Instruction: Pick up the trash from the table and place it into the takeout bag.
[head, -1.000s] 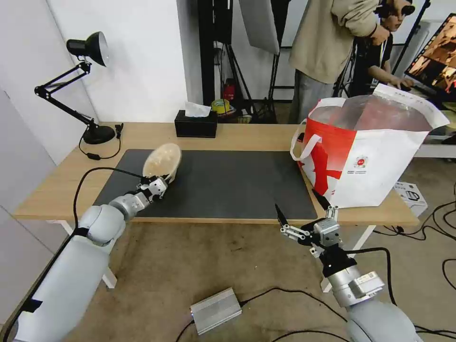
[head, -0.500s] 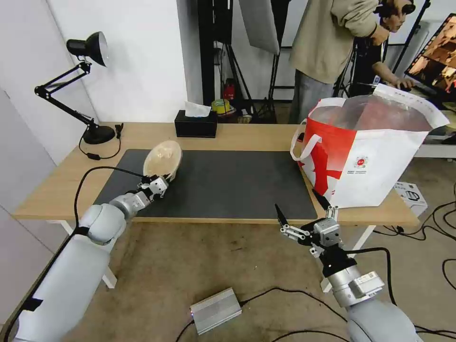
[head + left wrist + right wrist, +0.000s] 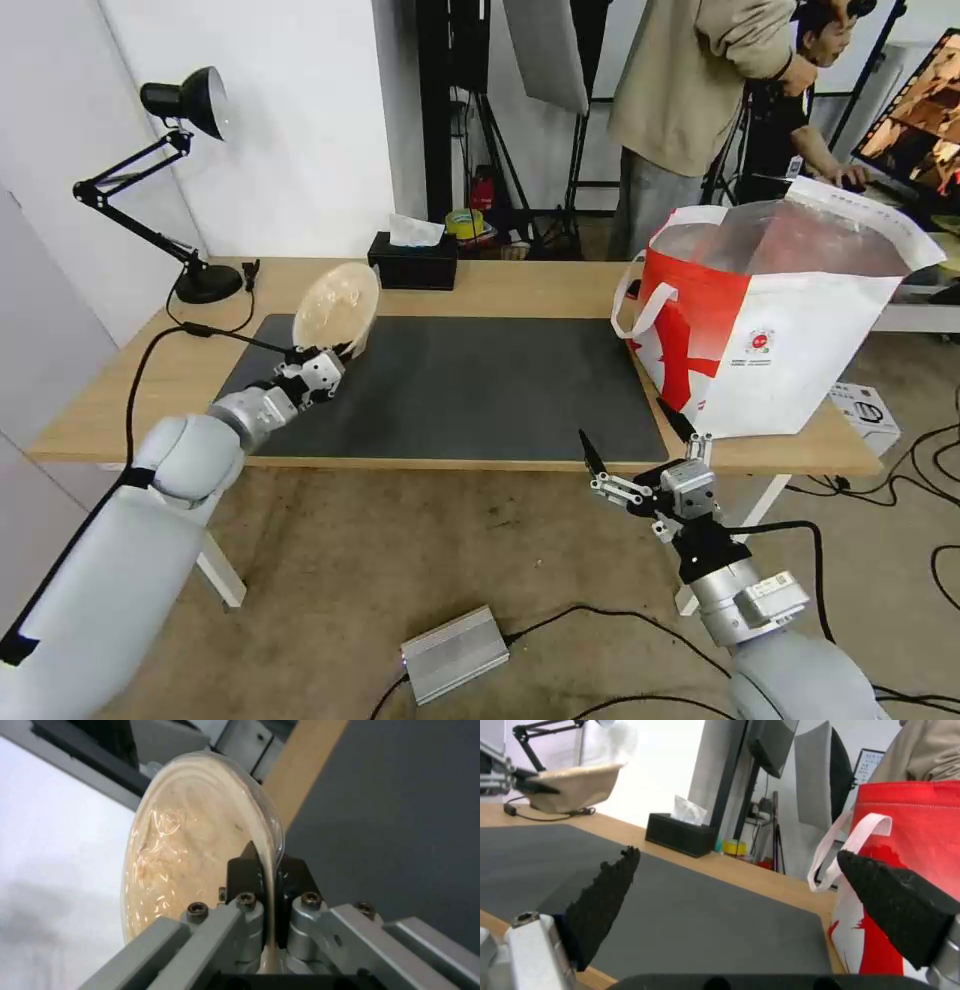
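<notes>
- Head view: left claw (image 3: pixel 335 357), clenched on the beige pulp bowl's (image 3: pixel 336 307) rim, holds it tilted above the worktop's (image 3: pixel 520 285) dark mat (image 3: pixel 480 385), at ten o'clock.
- Right claw (image 3: pixel 637 448) hovers open above the mat's front-right corner, at five o'clock, near the takeout bag (image 3: pixel 790 330).

Bright even room light; soft shadows; wrist close-ups blurred.

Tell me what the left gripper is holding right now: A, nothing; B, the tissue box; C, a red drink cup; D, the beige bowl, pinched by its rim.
D: the left gripper is shut on the rim of the beige bowl, holding it tilted above the dark mat.
</notes>
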